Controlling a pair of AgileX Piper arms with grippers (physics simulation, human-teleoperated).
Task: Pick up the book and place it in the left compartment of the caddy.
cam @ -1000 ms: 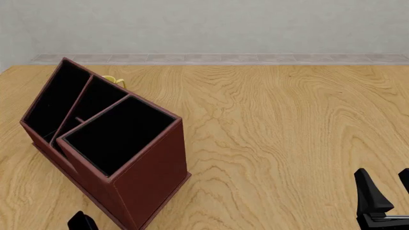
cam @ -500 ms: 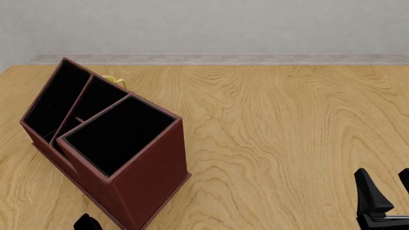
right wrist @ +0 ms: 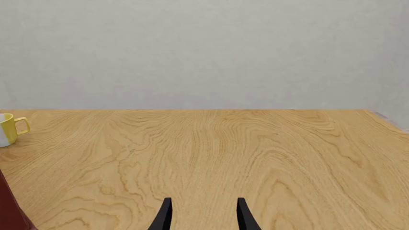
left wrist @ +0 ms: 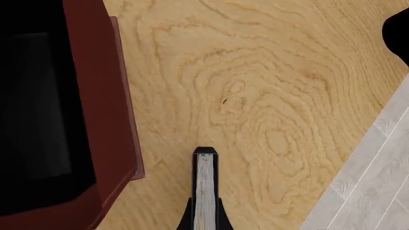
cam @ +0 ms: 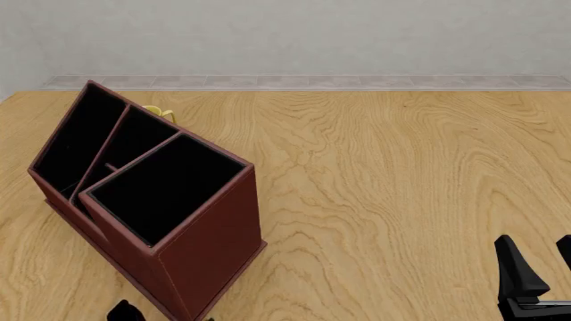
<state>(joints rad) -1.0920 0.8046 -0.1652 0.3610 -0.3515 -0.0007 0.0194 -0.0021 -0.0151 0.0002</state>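
One caddy [cam: 152, 214] on bench [cam: 384, 174], left side; four compartments: one narrow slot, a middle slot split in two by a short divider, one square bin. Left compartment [cam: 79, 137] at far-left end. One book [left wrist: 204, 189] pinched edge-on in left claw [left wrist: 204, 218], above bench just beside caddy's outer wall, near edge. Right claw [right wrist: 202, 213] near right, fingers parted, nothing between. One yellow mug [right wrist: 9, 129] far side behind caddy.
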